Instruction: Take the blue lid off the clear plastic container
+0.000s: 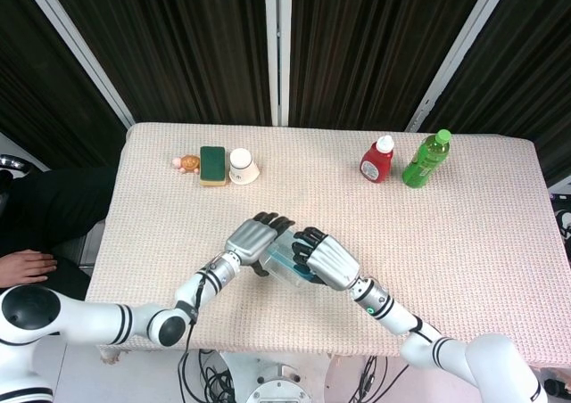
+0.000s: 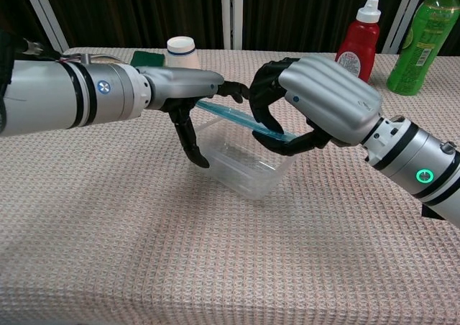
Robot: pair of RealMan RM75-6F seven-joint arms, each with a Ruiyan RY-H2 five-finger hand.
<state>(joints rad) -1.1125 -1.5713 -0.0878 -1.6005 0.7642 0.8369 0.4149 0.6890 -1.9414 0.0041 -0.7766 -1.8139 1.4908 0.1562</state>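
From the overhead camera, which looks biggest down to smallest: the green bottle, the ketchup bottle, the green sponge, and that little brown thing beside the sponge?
In the head view:
1. Green bottle
2. Ketchup bottle and sponge: too alike to rank; the bottle stands upright, so its height is foreshortened.
3. Little brown thing, plainly smallest.

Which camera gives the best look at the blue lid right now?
The chest view. There the blue lid shows edge-on, tilted up off the clear container, gripped by the right hand while the left hand opens and lifts away. The head view shows only a blue sliver between both hands.
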